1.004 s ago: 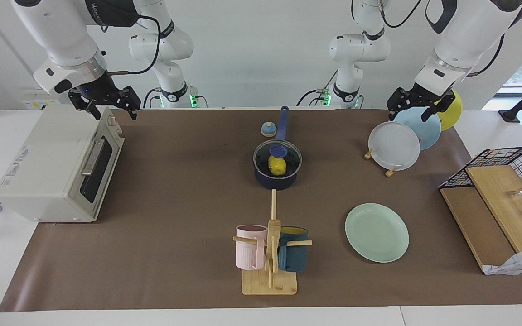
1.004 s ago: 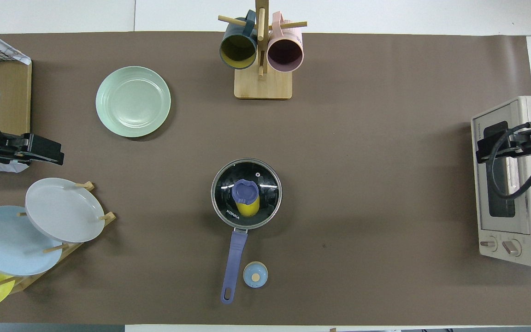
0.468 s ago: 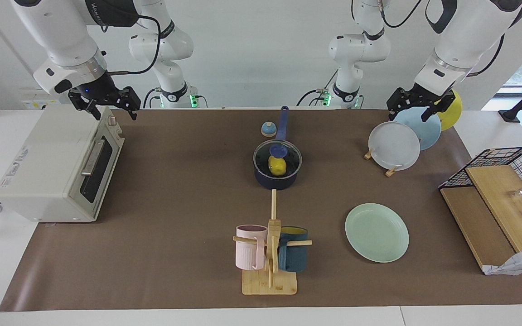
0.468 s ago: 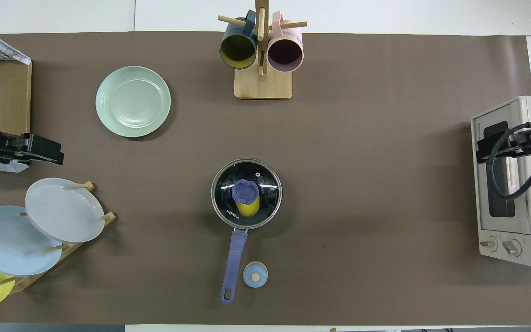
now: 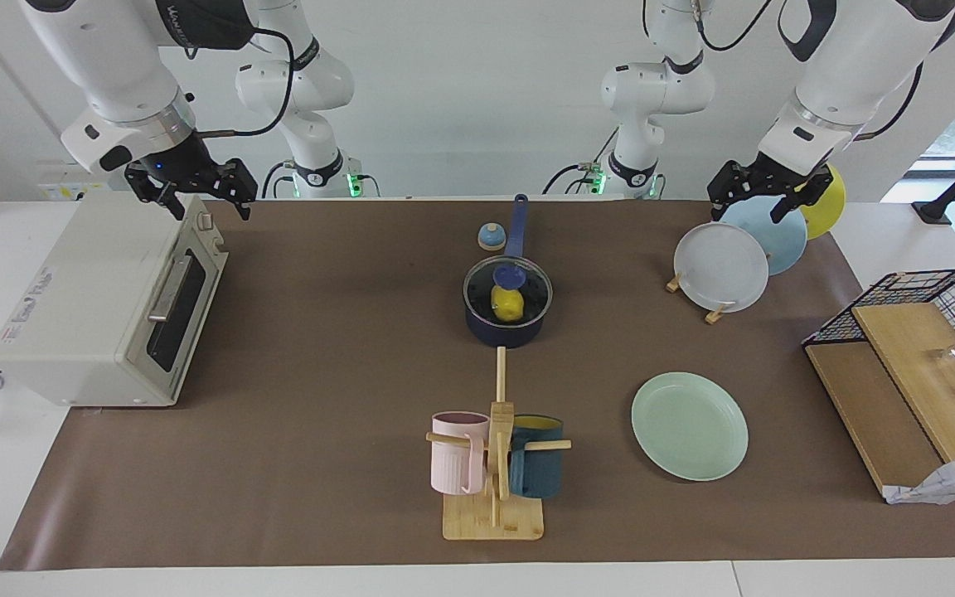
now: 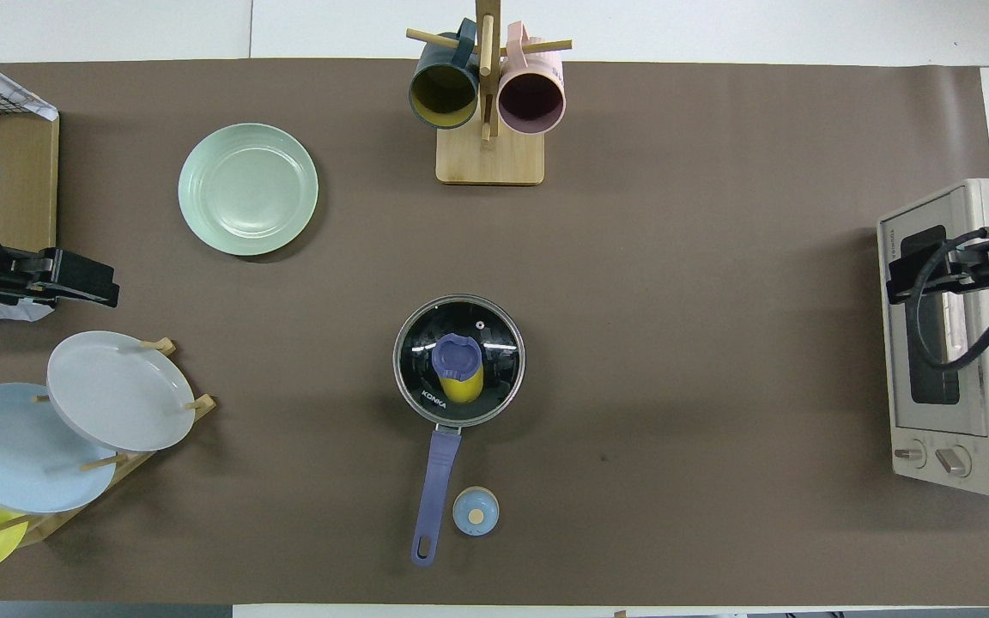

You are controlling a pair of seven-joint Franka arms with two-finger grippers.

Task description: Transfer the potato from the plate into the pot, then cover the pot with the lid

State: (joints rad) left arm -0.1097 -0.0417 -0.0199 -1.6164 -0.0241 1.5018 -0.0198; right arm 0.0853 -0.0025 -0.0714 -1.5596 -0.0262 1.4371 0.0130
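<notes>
The dark navy pot (image 5: 504, 333) stands mid-table with its long blue handle (image 6: 439, 481) pointing toward the robots. The glass lid (image 5: 530, 284) (image 6: 496, 330) with a blue knob sits on it. Through the glass shows the yellow potato (image 5: 508, 306) (image 6: 463, 389) inside the pot. The mint-green plate (image 5: 689, 424) (image 6: 247, 189) lies bare, farther from the robots, toward the left arm's end. My left gripper (image 5: 763, 206) (image 6: 110, 287) hangs open over the plate rack, holding nothing. My right gripper (image 5: 208, 206) (image 6: 896, 276) hangs open over the toaster oven, holding nothing.
A white toaster oven (image 5: 104, 298) sits at the right arm's end. A wooden rack with standing plates (image 5: 722, 267) and a wire basket with boards (image 5: 925, 332) are at the left arm's end. A mug tree (image 5: 494, 464) stands farther out than the pot. A small bell (image 5: 491, 236) sits beside the pot handle.
</notes>
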